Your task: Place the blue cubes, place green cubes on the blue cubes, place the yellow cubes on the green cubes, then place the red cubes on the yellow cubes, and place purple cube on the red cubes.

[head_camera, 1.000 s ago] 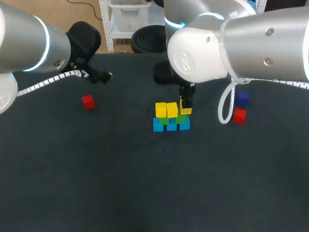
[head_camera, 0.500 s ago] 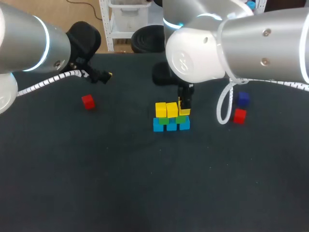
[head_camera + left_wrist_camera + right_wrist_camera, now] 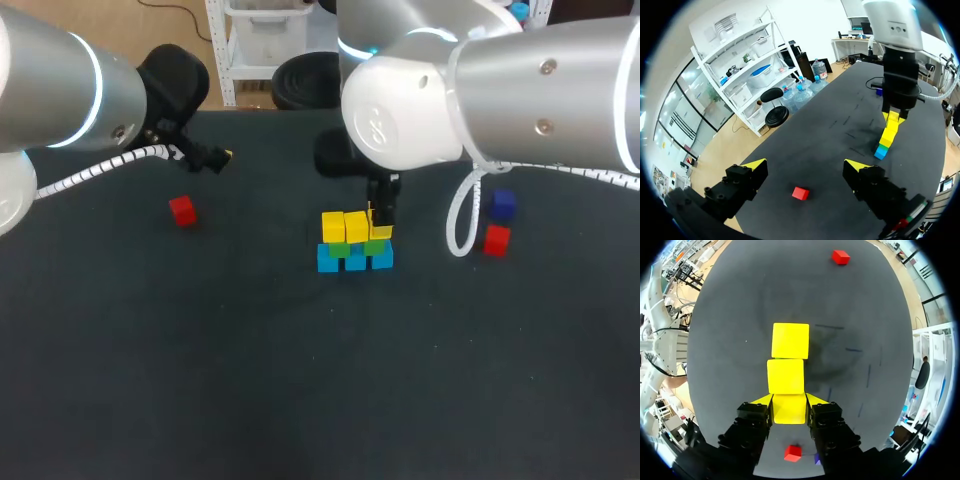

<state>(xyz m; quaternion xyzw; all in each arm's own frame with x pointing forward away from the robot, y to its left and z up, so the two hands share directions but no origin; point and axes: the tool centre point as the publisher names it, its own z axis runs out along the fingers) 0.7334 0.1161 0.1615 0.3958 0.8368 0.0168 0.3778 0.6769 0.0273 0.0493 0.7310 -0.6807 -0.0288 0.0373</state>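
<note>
In the middle of the table stands the stack: a row of blue cubes (image 3: 355,259), green cubes (image 3: 340,248) on them, and two yellow cubes (image 3: 345,226) on top. My right gripper (image 3: 379,222) hangs over the stack's right end, shut on a third yellow cube (image 3: 789,410) that sits level with the other two yellow cubes (image 3: 785,376). One red cube (image 3: 182,210) lies at the left, ahead of my left gripper (image 3: 805,165), which is open with nothing in it, back left (image 3: 215,157). Another red cube (image 3: 496,240) and the purple cube (image 3: 502,204) lie at the right.
The right arm's white cable (image 3: 462,225) loops down between the stack and the right-hand cubes. The dark table (image 3: 300,380) stretches bare in front of the stack.
My right gripper has edged slightly down and left with the yellow cube, closer to the other two yellow cubes. The left arm has not moved.
</note>
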